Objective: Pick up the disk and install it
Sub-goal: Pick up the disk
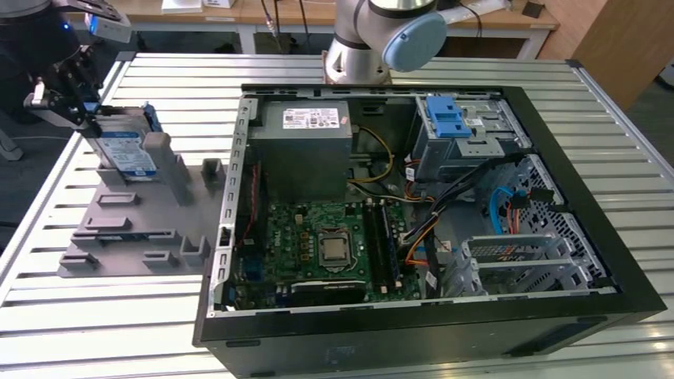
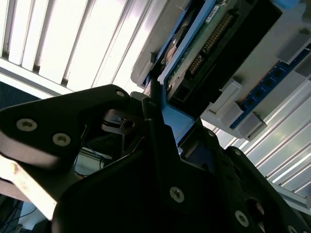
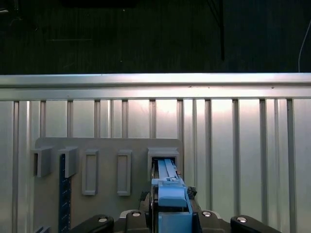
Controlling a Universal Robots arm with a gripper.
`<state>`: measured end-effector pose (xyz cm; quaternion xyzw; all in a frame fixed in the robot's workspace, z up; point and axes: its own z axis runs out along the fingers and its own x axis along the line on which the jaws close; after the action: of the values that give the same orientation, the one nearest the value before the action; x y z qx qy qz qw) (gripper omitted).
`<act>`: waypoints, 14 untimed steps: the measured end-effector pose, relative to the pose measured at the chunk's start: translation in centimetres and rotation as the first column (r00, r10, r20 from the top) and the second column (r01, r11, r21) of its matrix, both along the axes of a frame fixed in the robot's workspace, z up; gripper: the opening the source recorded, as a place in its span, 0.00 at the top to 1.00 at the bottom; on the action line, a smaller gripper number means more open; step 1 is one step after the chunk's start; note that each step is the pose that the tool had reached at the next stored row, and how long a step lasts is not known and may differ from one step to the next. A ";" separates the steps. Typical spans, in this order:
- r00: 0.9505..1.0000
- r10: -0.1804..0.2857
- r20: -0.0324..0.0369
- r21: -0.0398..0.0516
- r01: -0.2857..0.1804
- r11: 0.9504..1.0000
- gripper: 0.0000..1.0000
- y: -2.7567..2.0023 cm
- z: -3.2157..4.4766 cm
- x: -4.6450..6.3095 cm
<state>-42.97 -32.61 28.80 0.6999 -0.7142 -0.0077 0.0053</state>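
At the exterior view's left, the gripper (image 1: 87, 114) stands over the far end of a grey slotted fixture (image 1: 116, 237) that lies on the ribbed metal table (image 1: 632, 158). Its fingers are closed narrowly on the upper edge of the disk (image 1: 126, 154), which stands upright on its edge, label side facing the camera, just behind a grey post of the fixture. The lower edge of the disk rests in the fixture. In the first wrist view, the blue carrier of the disk (image 3: 167, 191) is seen edge-on between the two black fingers of the gripper (image 3: 167, 216), in line with a framed slot (image 3: 163, 153) of the fixture (image 3: 107, 145). In the second wrist view, the gripper (image 2: 160, 131) has black fingers (image 2: 73, 121) pressed against the blue frame, and the circuit-board side of the disk (image 2: 209, 43) runs away from them. Beside the fixture, on the exterior view's right, an open computer case (image 1: 421, 332) lies flat with its motherboard (image 1: 316, 237), grey power supply box (image 1: 305, 150) and a blue ridged latch (image 1: 447, 118) exposed. The disk is well apart from the case interior. The arm's base (image 1: 364, 47) rises behind the case.
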 end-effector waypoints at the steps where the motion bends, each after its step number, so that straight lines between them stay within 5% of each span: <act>1: 1.000 0.000 0.000 0.000 0.000 1.000 0.62 0.00 0.01 0.0; 9: 1.000 0.000 0.000 0.000 0.000 1.000 0.55 0.00 0.08 0.0; 14: 1.000 0.000 0.000 -0.002 0.000 1.000 0.64 0.00 0.08 0.0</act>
<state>-42.97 -32.61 28.88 0.6999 -0.7142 -0.0072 0.0060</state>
